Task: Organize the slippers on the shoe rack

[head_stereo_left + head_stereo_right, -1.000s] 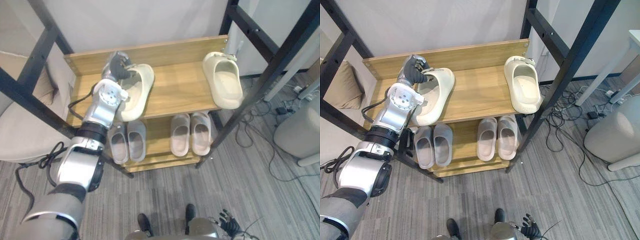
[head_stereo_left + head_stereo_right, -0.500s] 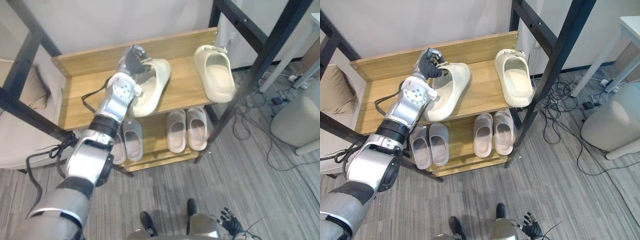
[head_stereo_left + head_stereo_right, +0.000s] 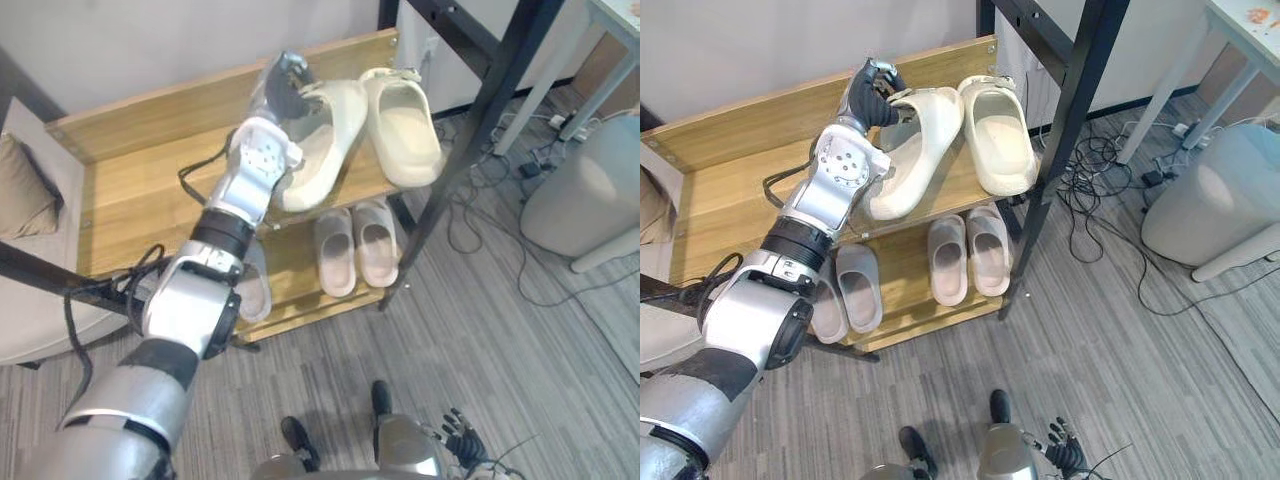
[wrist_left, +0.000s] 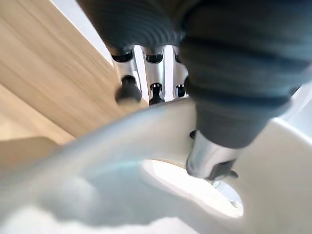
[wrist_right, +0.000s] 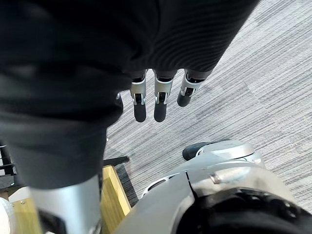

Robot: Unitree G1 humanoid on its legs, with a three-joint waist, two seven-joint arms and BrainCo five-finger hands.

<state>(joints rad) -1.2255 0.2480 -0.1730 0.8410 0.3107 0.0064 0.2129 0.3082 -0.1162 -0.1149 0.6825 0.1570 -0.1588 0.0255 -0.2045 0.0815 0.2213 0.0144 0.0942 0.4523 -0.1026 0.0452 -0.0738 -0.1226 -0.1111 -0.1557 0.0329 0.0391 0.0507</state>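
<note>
Shelf top (image 3: 730, 200) holds two cream slippers (image 3: 995, 140); four grey slippers (image 3: 987, 250) below.

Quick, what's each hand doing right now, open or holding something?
Left hand: fingers curled round the toe end of the cream slipper.
Right hand: open, holding nothing.

Cream slippers (image 3: 995, 135), greyish-beige slippers (image 3: 970, 250), lt-wood rack (image 3: 730, 190), blk frame (image 3: 1057, 150), gry striped carpet (image 3: 1120, 350).
</note>
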